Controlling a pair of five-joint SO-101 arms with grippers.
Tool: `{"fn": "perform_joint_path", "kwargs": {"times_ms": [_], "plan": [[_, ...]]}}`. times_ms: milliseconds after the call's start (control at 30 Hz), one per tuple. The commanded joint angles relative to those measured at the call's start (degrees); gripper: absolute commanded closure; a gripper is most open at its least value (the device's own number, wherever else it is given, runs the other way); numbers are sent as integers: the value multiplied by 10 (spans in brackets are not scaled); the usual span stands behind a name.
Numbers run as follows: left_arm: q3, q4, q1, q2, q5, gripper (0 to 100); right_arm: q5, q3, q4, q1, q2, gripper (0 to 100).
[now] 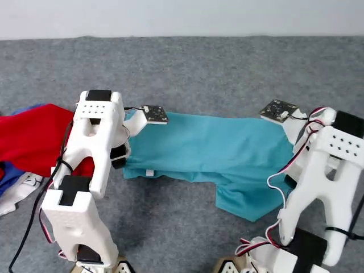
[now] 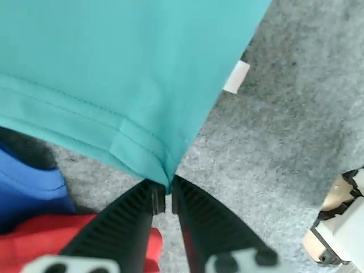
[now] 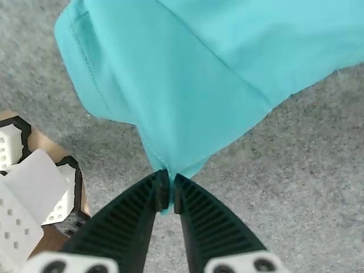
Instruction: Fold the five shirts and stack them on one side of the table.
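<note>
A teal shirt (image 1: 210,153) lies spread across the middle of the grey table, partly folded, with a sleeve flap toward the front right. My left gripper (image 2: 168,196) is shut on the teal shirt (image 2: 114,79) at a hemmed corner on its left end. My right gripper (image 3: 169,193) is shut on the teal shirt (image 3: 216,74) at a corner on its right end. In the high view the left arm (image 1: 94,142) stands at the shirt's left edge and the right arm (image 1: 324,165) at its right edge.
A red shirt (image 1: 34,136) lies at the left edge over blue (image 1: 8,176) and white (image 1: 17,190) garments. Red cloth (image 2: 51,242) and blue cloth (image 2: 28,187) show under the left gripper. The arm bases (image 3: 34,193) stand at the front edge. The grey mat (image 1: 199,68) extends behind.
</note>
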Motion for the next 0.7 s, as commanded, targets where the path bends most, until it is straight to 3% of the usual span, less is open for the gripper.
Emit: {"fn": "perform_joint_path", "kwargs": {"times_ms": [0, 200, 400, 567, 667], "plan": [[-1, -4, -1, -4, 4, 985, 7, -1, 25, 8, -30, 990], [7, -3, 12, -5, 5, 945, 11, -1, 25, 10, -30, 963], [-5, 18, 11, -15, 106, 858, 8, -12, 25, 39, -38, 728], [-31, 16, 11, -65, 113, 859, 8, -30, 20, 37, -49, 756], [-86, -5, 11, -87, 155, 859, -17, -45, -13, 17, -35, 798]]}}
